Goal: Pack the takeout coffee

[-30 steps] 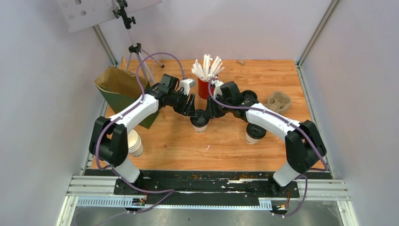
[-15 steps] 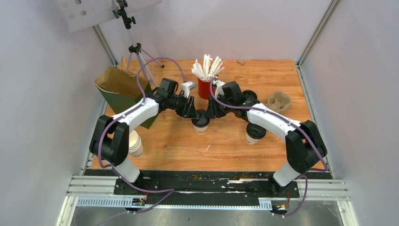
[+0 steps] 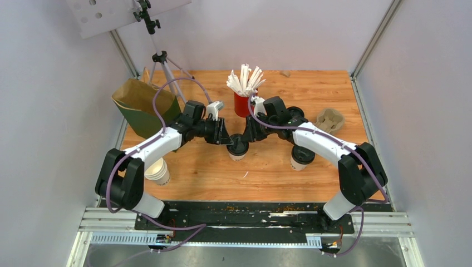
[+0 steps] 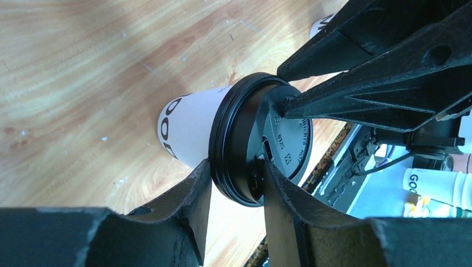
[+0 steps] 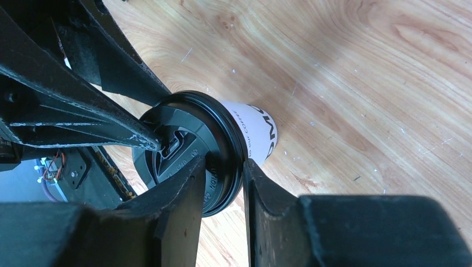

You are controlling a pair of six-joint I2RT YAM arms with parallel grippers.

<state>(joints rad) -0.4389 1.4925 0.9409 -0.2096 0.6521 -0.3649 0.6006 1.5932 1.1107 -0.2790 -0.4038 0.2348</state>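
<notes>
The takeout coffee, a white paper cup with a black lid, is near the middle of the wooden table. My left gripper is part open around the left side of the lid rim. My right gripper is shut on the right side. In the left wrist view my left gripper is part open around the lid rim above the white cup. In the right wrist view my right gripper pinches the lid. I cannot tell whether the cup rests on the table. The green paper bag stands open at the far left.
A second lidded cup stands under my right forearm. A red cup of white sticks is just behind the grippers. A stack of white cups is at the near left, a cardboard cup carrier at the right, and a tripod behind the bag.
My left arm has swung its elbow to the left, and its gripper has closed further around the lid. The cup has shifted slightly nearer. The right arm has barely moved.
</notes>
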